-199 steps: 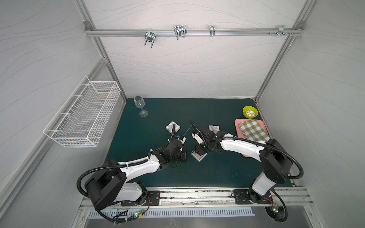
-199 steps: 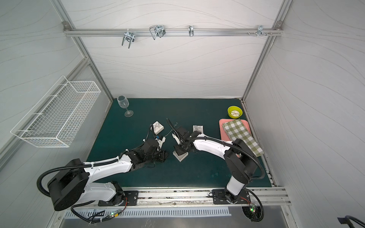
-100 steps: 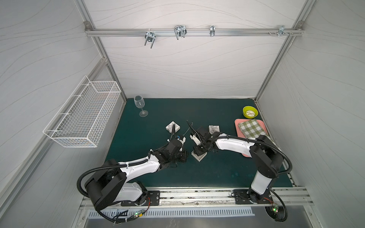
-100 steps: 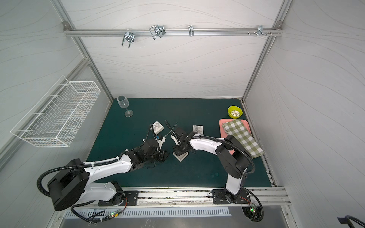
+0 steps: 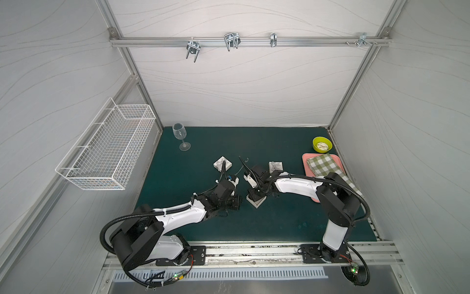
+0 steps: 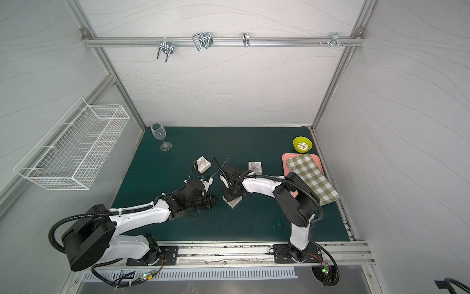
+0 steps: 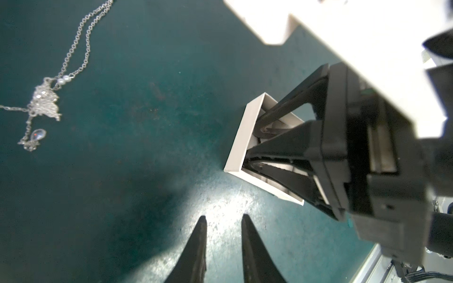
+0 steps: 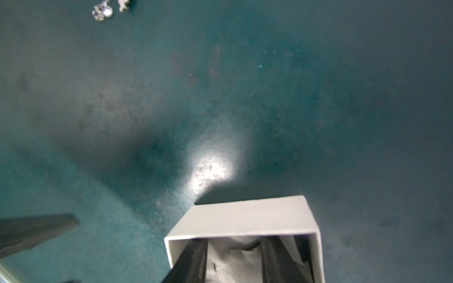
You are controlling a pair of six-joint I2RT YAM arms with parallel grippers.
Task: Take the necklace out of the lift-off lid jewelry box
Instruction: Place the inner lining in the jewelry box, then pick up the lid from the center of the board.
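Just short of the box, the left gripper hovers over the mat, jaws narrow and empty. Ahead of its tips, on the side away from the box, the necklace lies loose on the mat, outside the box. Right of that, the right gripper reaches down into the open box, jaws partly spread, only grey lining between them.

The left arm and the right arm are showing white shells between black joints, with ribbed black cables looping at 9 and 3 o'clock and green lights glowing near black base plates.
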